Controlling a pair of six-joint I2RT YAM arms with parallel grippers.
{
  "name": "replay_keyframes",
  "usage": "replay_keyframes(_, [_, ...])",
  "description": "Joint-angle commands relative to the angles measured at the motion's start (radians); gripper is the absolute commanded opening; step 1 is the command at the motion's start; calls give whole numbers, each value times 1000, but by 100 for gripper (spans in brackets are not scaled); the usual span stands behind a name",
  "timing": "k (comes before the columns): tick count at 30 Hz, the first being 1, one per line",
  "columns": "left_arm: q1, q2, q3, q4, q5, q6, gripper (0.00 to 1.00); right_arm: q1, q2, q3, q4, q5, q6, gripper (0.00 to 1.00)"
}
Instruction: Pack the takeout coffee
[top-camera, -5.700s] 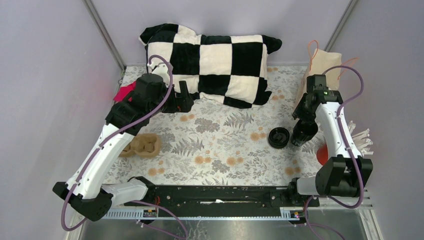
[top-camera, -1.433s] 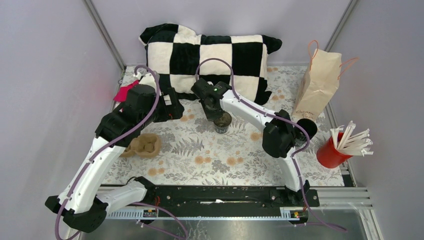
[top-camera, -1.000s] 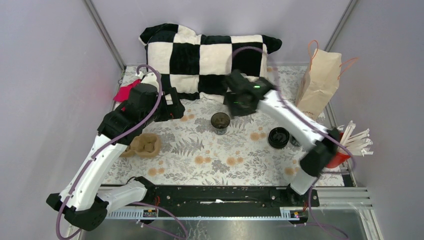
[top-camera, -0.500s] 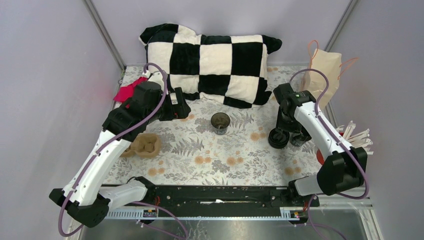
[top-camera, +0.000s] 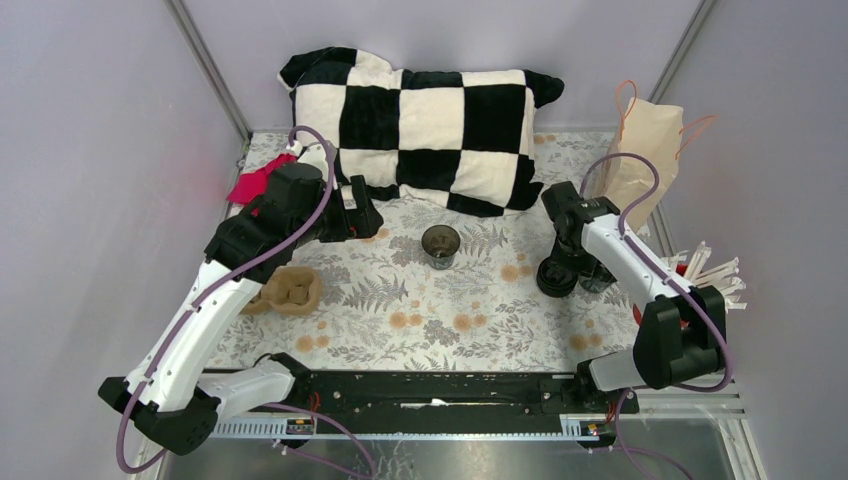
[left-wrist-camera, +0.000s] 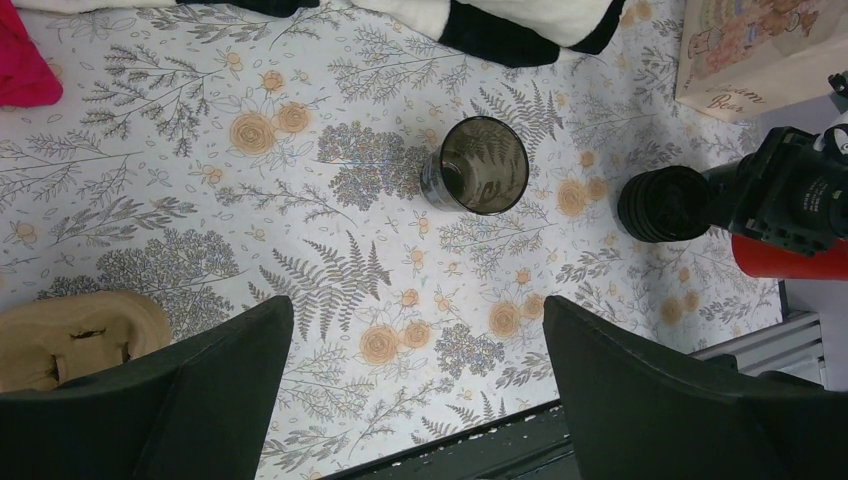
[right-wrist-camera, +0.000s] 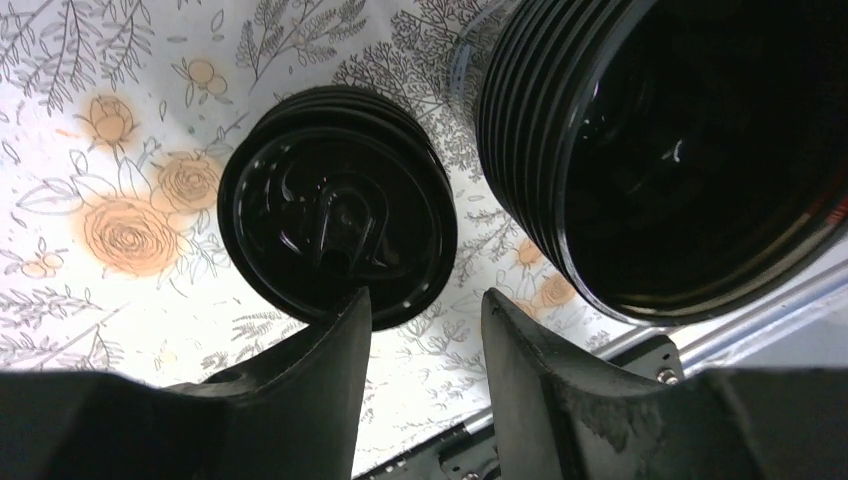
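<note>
Floral tablecloth (top-camera: 430, 310): open cup (top-camera: 440, 243) stands centre, unlidded. Right gripper (right-wrist-camera: 425, 320) partway apart at lid stack (right-wrist-camera: 335, 240) rim, nothing gripped yet. Left gripper (left-wrist-camera: 415, 310) wide, empty, hovering. Lid fetch underway; next, pinch single lid cleanly, carry to cup.

The tablecloth (top-camera: 440, 310) is showing grey ferns and orange roses on white. On it the cup (top-camera: 440, 243) is looking black, the pillow (top-camera: 420, 125) black-and-white checked.

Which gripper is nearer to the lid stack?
Right. The right gripper hangs just above the lid stack; the left gripper is far off, beyond the open cup.
</note>
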Motion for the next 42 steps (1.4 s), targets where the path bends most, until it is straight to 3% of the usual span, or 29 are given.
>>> replay_keyframes(1, [-3,-11,-1,44,11,-3,99,-5,2,-38,73,66,65,51])
replay_keyframes(10, [-3,-8,1,44,13,-4,99,-6,7,-107,136,93,76,50])
replay_keyframes(20, [-3,-1,5,44,17,-2,99,-6,-3,-136,172,100,85,42])
replay_keyframes(30, [-3,9,11,45,21,-2,99,-7,-46,-94,120,106,100,21])
replay_keyframes(33, [-3,21,19,45,28,-2,99,-6,-71,-45,44,100,101,19])
replay_keyframes(38, [-3,49,54,44,70,-6,99,-5,-142,62,-30,35,11,18])
replay_keyframes(42, [-3,126,106,44,237,-11,99,-1,-123,179,39,-295,-258,13])
